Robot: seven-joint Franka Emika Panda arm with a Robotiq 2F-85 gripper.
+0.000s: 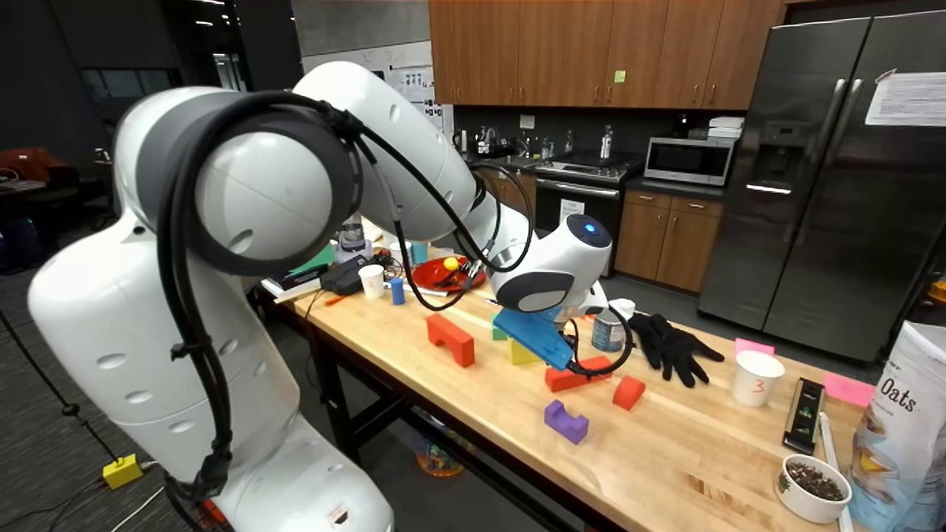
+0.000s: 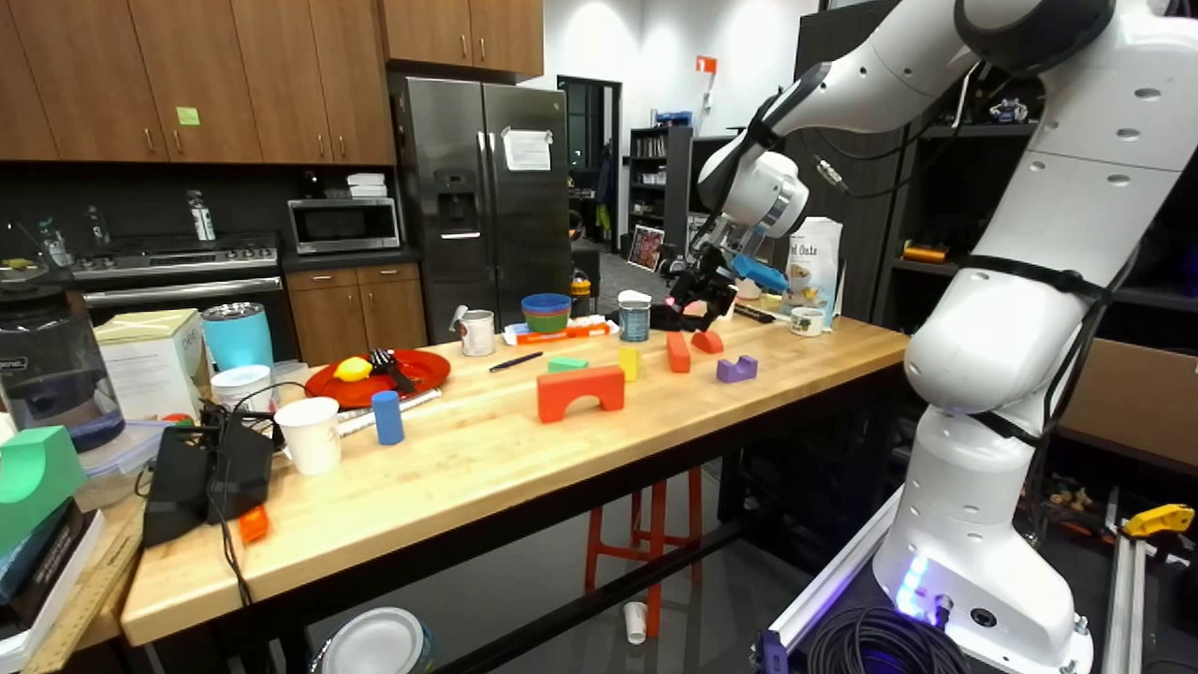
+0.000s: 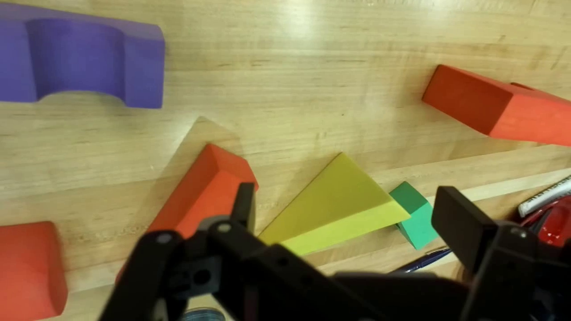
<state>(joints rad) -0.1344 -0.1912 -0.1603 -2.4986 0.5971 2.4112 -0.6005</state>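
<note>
My gripper is open above the table, with nothing held between its fingers. Below the gap in the wrist view lies a yellow triangular block, with a green block touching or just behind its right tip. A long red block lies partly hidden behind the left finger. Further off are a purple notched block, a red rounded block and a red arch. In an exterior view the dark gripper hangs over the blocks; the red arch stands upright there.
A blue-labelled can and a black glove lie behind the blocks. A red plate holds a lemon and dark utensils. Toward one end stand a paper cup, a level, a small bowl and an oats bag.
</note>
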